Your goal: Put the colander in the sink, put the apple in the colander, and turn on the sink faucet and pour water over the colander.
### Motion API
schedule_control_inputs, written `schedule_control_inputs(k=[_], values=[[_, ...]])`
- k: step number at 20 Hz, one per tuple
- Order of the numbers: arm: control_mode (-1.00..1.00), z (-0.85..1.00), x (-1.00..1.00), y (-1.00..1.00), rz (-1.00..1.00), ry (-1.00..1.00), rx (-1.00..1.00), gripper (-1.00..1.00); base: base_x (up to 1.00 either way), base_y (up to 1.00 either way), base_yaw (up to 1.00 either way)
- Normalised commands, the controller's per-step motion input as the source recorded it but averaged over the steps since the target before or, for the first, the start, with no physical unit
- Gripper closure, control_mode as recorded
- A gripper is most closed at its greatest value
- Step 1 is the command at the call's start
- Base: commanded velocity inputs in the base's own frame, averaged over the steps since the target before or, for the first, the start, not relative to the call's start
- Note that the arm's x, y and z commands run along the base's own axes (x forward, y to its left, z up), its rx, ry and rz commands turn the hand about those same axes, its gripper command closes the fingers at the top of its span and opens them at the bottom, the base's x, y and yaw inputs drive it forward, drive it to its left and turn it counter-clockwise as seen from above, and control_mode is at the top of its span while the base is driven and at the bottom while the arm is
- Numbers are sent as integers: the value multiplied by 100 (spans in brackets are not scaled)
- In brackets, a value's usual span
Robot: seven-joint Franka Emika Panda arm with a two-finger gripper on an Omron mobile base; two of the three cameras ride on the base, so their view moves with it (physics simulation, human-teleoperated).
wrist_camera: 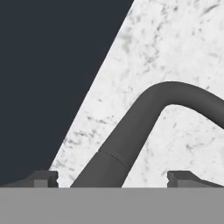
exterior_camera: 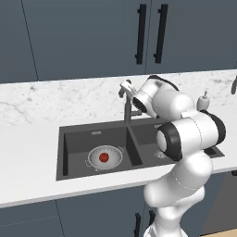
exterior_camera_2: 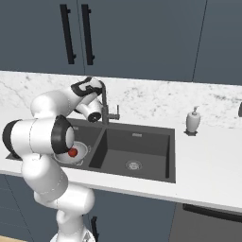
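Colander [exterior_camera: 105, 157] sits in the sink's [exterior_camera: 74, 139] left basin w/ the apple [exterior_camera: 104, 157] inside it. Faucet [wrist_camera: 131, 135] rises btwn the basins, its bent neck running up btwn the gripper's [wrist_camera: 113, 179] fingertips (spread wide, nothing gripped), marble backsplash [wrist_camera: 175, 52] behind
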Motion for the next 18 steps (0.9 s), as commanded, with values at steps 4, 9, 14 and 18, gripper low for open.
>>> schedule_control_inputs(k=[4,9,14,18], values=[[-100,0,12,9,-10,0,-12,-100,0,0,0],[-100,0,5,8,-10,0,-11,-100,0,0,0],[-100,-3,0,6,-9,0,-12,-100,0,0,0],[-100,0,1,4,-8,0,-10,-100,0,0,0]])
